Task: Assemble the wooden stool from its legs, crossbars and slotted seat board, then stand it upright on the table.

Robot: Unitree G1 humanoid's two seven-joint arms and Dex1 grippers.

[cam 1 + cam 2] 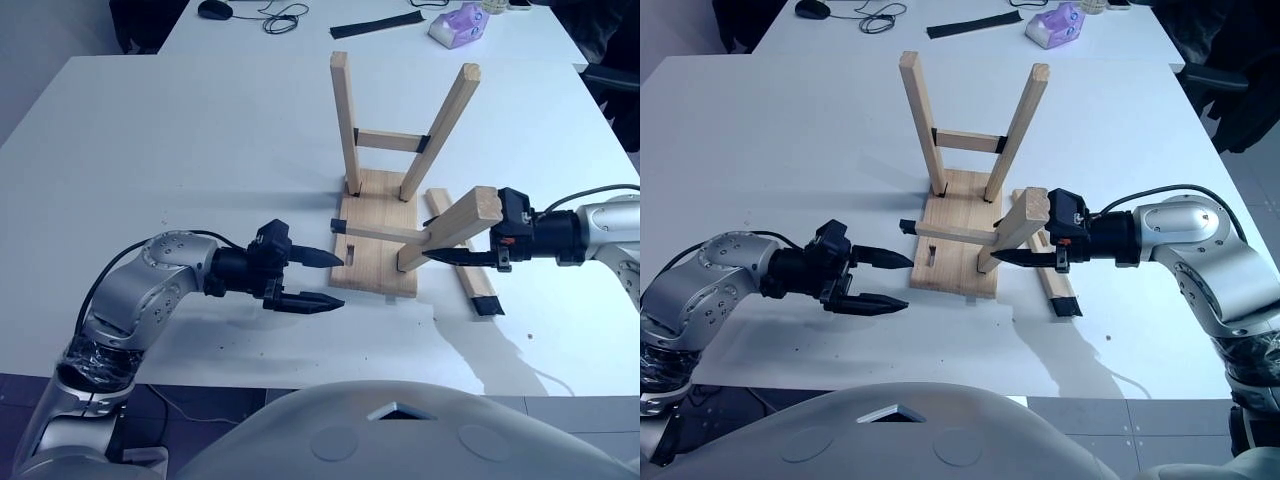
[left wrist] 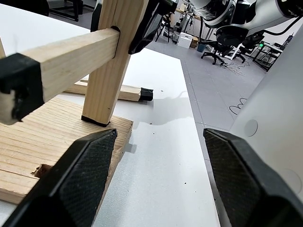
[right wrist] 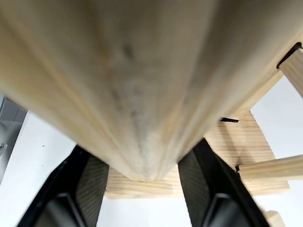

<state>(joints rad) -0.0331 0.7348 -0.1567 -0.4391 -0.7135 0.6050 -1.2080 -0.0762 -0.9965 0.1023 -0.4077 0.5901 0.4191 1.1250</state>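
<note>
1. Our left gripper (image 1: 340, 280) hovers low over the table (image 1: 200, 150) at the near left edge of the seat board (image 1: 380, 268). Its fingers (image 2: 80, 182) are spread wide with nothing between them.
2. Our right gripper (image 1: 438, 250) is clamped on the held leg (image 1: 458, 225), with one finger (image 3: 92, 189) pressed to each side of the wood.
3. The held leg leans with its top toward our right, and its lower end sits at the board's near right corner. We cannot tell whether it is seated in a slot.
4. A short crossbar (image 1: 385, 233) runs from the held leg toward our left above the board. Its black-tipped free end is in the air, close to the left gripper.
5. The seat board lies flat on the table. The standing legs (image 1: 345, 120) rise from its far end, joined by the far crossbar (image 1: 390, 140).
6. A spare leg (image 1: 462, 262) lies flat on the table just right of the board, beneath the right gripper, with its black end nearest us.
7. On the second table (image 1: 240, 40) behind, we see a mouse (image 1: 214, 10), a black strip (image 1: 378, 25) and a purple pack (image 1: 458, 25).
</note>
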